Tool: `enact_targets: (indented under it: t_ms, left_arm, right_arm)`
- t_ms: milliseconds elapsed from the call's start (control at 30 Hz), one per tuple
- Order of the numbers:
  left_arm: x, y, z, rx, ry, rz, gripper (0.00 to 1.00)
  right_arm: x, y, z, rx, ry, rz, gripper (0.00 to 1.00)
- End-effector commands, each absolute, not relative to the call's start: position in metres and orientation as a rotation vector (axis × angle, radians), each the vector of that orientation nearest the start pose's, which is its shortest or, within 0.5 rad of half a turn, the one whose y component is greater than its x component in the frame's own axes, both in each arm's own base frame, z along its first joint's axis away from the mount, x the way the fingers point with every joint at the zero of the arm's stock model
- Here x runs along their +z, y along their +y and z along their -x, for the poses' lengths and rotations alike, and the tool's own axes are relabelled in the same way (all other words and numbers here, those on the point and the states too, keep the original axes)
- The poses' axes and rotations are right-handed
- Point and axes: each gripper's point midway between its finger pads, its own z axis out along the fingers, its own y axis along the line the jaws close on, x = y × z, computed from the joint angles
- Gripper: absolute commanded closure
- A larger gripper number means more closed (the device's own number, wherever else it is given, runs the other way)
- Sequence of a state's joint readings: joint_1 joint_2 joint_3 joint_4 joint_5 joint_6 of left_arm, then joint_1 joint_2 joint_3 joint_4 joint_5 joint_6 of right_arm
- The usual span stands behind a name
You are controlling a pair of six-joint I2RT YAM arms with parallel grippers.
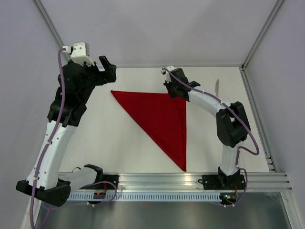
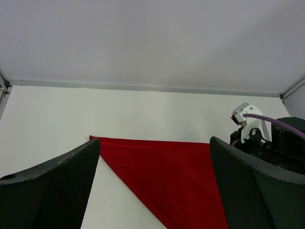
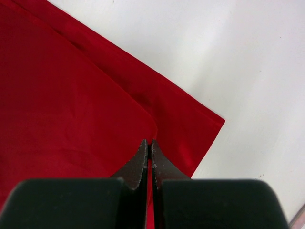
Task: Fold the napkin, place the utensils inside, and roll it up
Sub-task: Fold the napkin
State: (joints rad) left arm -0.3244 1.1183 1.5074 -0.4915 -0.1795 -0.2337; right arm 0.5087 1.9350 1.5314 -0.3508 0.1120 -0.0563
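My right gripper [image 3: 150, 144] is clamped on the top-layer corner of the napkin [image 1: 162, 117], which lies folded in a triangle on the desk [image 1: 119, 143]. Risk: releasing here leaves the corners offset, and pulling could drag the lower layer. My left gripper [image 2: 155, 143] hangs open, pinning nothing.

Left arm [image 1: 55, 143] and right arm [image 1: 205, 100]: white links, black joints, purple cables [image 1: 59, 62]; left gripper [image 2: 155, 141] fingers [image 2: 52, 188] black, dimpled.
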Motion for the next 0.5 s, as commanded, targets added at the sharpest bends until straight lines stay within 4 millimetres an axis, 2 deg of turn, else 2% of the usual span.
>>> enact_targets:
  t_ms: [0,467]
  left_arm:
    - [0.440,-0.093,-0.344,-0.262,1.648,0.026,0.00]
    - [0.434,-0.097,-0.349,-0.281,1.665,0.023,0.00]
  right_arm:
    - [0.133,0.221,-0.468,0.069,2.211,0.543,0.99]
    - [0.133,0.196,-0.486,0.037,2.211,0.484,0.99]
